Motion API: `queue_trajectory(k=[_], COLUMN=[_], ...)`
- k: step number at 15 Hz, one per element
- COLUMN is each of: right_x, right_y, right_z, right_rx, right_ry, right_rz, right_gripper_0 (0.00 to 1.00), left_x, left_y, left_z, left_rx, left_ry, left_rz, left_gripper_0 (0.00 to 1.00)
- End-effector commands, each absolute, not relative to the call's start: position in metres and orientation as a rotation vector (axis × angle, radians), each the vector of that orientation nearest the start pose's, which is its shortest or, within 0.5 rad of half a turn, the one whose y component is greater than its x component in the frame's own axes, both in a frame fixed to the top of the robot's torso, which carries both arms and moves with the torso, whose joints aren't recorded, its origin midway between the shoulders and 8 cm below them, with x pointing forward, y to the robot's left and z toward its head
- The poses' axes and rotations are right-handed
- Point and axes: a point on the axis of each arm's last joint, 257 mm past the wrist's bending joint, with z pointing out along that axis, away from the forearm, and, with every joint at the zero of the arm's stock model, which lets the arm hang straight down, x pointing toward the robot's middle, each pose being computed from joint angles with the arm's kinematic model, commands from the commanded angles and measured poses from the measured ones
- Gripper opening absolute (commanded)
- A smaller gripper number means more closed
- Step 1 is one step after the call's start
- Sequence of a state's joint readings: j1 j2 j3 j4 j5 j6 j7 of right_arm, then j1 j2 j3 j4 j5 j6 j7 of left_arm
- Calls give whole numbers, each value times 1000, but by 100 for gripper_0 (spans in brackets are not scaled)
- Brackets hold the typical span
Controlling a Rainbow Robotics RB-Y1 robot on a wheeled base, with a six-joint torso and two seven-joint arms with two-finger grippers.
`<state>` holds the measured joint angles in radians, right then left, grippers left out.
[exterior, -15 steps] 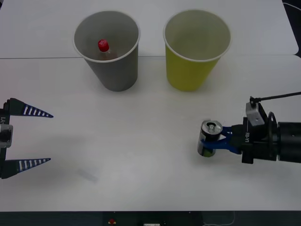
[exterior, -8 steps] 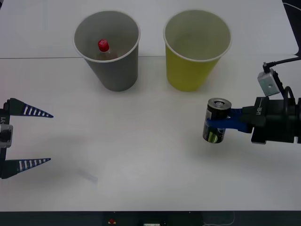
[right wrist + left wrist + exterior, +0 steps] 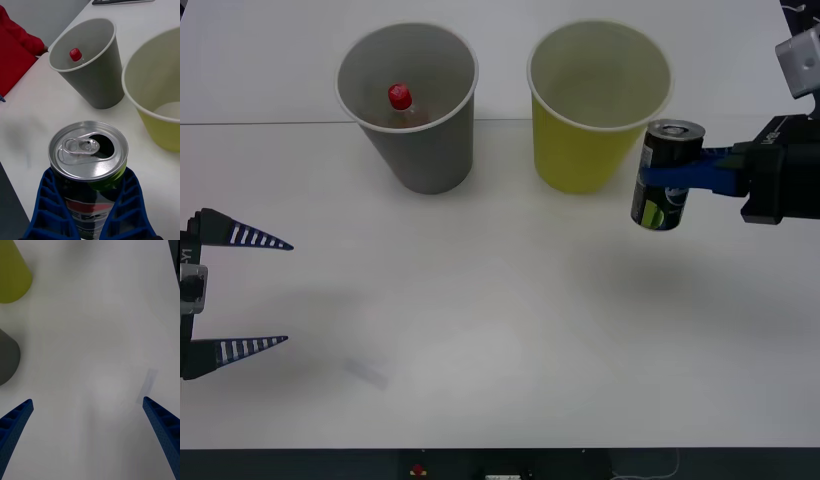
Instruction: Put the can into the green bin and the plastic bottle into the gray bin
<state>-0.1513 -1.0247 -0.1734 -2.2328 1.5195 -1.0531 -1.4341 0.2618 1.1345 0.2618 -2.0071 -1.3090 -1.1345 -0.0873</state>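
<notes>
My right gripper [image 3: 672,177] is shut on the can [image 3: 664,187], a dark can with a silver top [image 3: 88,149], and holds it upright in the air just right of the green bin [image 3: 598,104]. Its blue fingers [image 3: 48,210] clamp the can's sides. The gray bin [image 3: 410,105] stands left of the green one, and the plastic bottle with its red cap [image 3: 399,97] lies inside it, also seen as the red cap [image 3: 75,54]. At the table's left edge my left gripper [image 3: 242,292] is open with nothing between its fingers.
Both bins stand at the back of the white table [image 3: 480,330]. A seam [image 3: 260,123] crosses the tabletop behind them. In the left wrist view the green bin [image 3: 13,275] and the gray bin [image 3: 7,358] sit off to one side over bare table.
The right gripper has lifted the can off the table and carried it back and to the right, up beside the green bin. The left arm has stayed still.
</notes>
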Motion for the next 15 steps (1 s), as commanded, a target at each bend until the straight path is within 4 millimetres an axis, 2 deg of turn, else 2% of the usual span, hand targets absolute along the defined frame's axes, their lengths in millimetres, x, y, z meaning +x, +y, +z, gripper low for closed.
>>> queue_trajectory(k=[1,2,5,9,13,15], right_x=[415,424,444,481,536,556], right_y=[-173,-176,-183,-178,-168,-163], right_z=[-4,8,26,37,47,50], right_rx=[-823,-839,-856,-835,-789,-779], right_ry=[1919,1918,1937,1960,1968,1977], right_rz=[624,595,553,536,467,433], right_gripper_0=[0,0,0,0,0,0], left_x=[341,341,341,341,341,341], left_y=[286,286,286,286,286,286], left_z=[-167,-167,-167,-167,-167,-167], left_rx=[1762,1762,1762,1762,1762,1762], left_ry=[1444,1444,1444,1444,1444,1444], left_rz=[-118,-118,-118,-118,-118,-118], left_gripper_0=[100,100,100,100,100,100])
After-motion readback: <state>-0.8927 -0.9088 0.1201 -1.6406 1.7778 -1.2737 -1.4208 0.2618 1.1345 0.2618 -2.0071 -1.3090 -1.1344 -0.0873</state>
